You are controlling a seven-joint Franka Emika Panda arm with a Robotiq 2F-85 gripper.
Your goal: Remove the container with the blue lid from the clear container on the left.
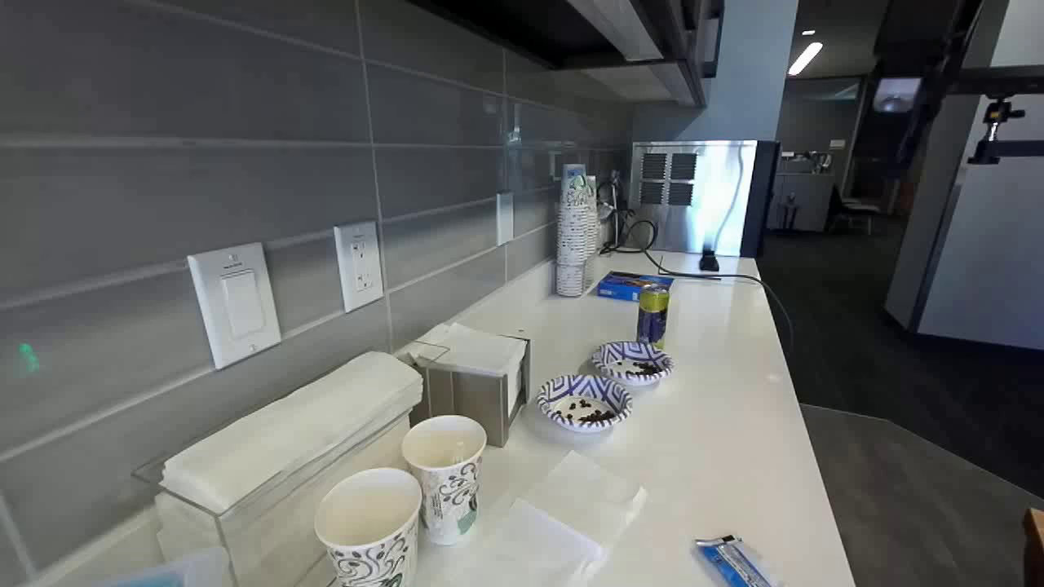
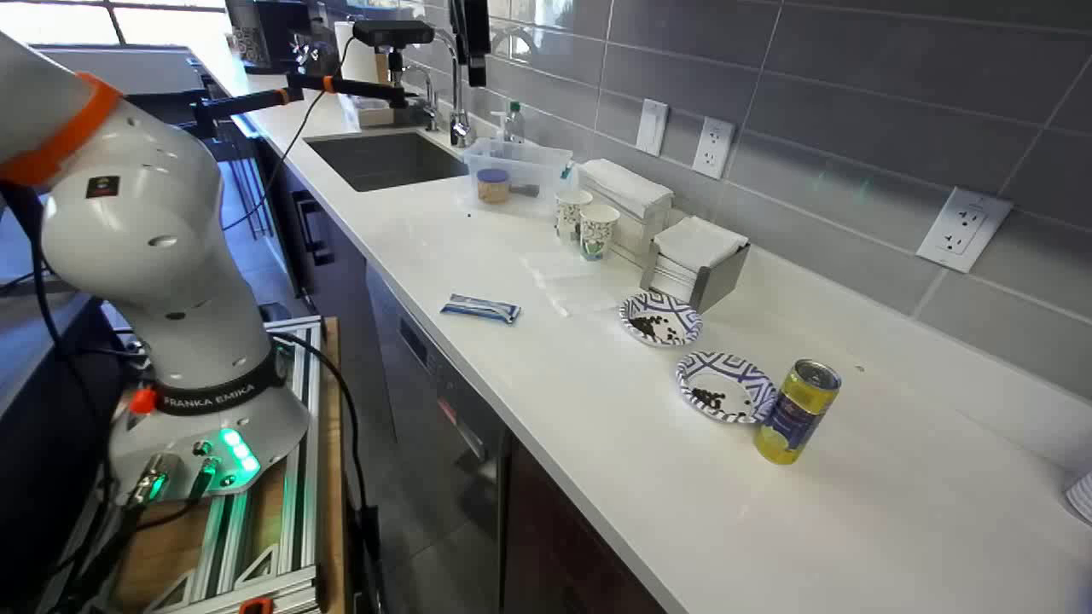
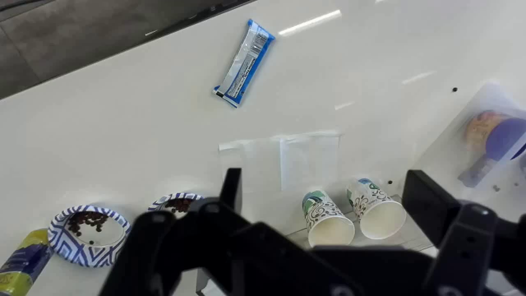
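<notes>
- The gripper is shown in the wrist view with its fingers spread wide; nothing is held between them.
- The tub, orange-tan with a blue lid, is contained in the bin, a see-through one on the counter. In an exterior view it is seen upright, lid on top, towards the bin's side nearest the counter's front edge.
- From the gripper, the tub is placed off to the right-hand side of the wrist view and higher in it, beyond the finger on that side and well apart from it; its lid is partly cut off by the edge.
- No long axis is presented, since the tub is round and squat; the turn of the wrist is probably dictated by the bin's walls instead.
- The cups are seen between the spread fingers, but on the counter below, near the bin. A dark item, not identifiable, is set beside the tub.
- The removal is judged not yet begun. A sideways move over the bin's near wall seems required, then a straight descent; if made too low, the wall may be knocked.
</notes>
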